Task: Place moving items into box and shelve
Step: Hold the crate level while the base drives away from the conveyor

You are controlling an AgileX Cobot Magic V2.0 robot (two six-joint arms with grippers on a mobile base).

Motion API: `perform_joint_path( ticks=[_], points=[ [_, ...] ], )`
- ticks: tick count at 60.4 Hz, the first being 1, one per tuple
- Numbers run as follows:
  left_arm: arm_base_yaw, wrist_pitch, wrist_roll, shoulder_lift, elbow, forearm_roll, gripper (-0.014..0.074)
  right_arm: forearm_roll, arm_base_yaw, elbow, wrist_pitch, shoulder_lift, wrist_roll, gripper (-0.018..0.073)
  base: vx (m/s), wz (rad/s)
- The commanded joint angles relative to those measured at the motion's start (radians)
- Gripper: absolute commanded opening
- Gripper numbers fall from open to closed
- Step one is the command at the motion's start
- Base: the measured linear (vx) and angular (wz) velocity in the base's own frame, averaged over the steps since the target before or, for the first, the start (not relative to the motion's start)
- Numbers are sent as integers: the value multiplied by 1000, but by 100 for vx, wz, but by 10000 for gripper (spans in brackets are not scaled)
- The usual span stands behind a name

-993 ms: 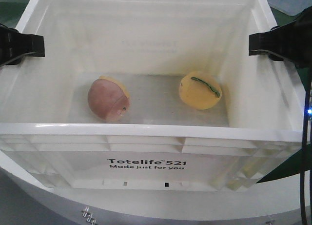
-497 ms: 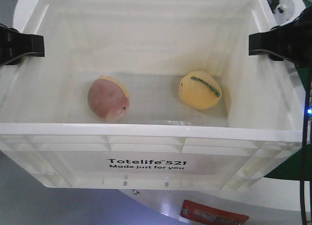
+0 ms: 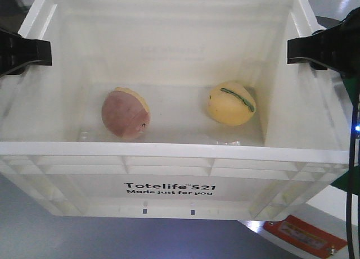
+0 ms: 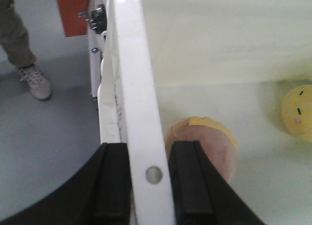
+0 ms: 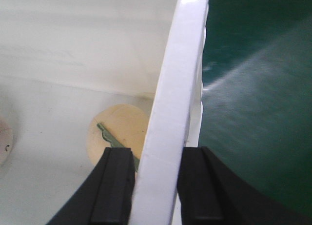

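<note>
The white box point(image 3: 169, 152), printed "Totelife 521", is held up by both arms. Inside on its floor lie the two moving items: a pinkish-brown toy with a cream cap point(image 3: 125, 114) at the left and a pale yellow toy with a green stripe point(image 3: 230, 104) at the right. My left gripper point(image 3: 25, 52) is shut on the box's left rim point(image 4: 134, 78), one finger outside and one inside beside the pinkish toy point(image 4: 209, 144). My right gripper point(image 3: 318, 48) is shut on the right rim point(image 5: 178, 78), its inner finger over the yellow toy point(image 5: 117, 130).
Grey floor lies under the box. A person's leg and shoe point(image 4: 34, 81) stand to the left, near a red plate point(image 4: 70, 12). An orange-red label point(image 3: 304, 233) shows at the lower right. A green surface point(image 5: 258, 88) lies beyond the right rim. A black cable point(image 3: 351, 175) hangs at the right.
The background under the box has slid: the white rounded surface has passed away to the right, and grey floor shows now. Both grips and both toys stay as they were.
</note>
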Motion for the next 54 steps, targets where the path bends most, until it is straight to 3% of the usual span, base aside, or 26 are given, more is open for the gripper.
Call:
perform_joint_path(
  ticks=[1, 54],
  points=[
    [-2, -138, -2, -38, -42, 9, -6, -37, -7, -40, -122, -32, -18, -5, -17, 67],
    [-2, -138, -2, -38, -42, 9, -6, -37, -7, -40, -121, -32, -18, -5, -18, 72]
  ],
)
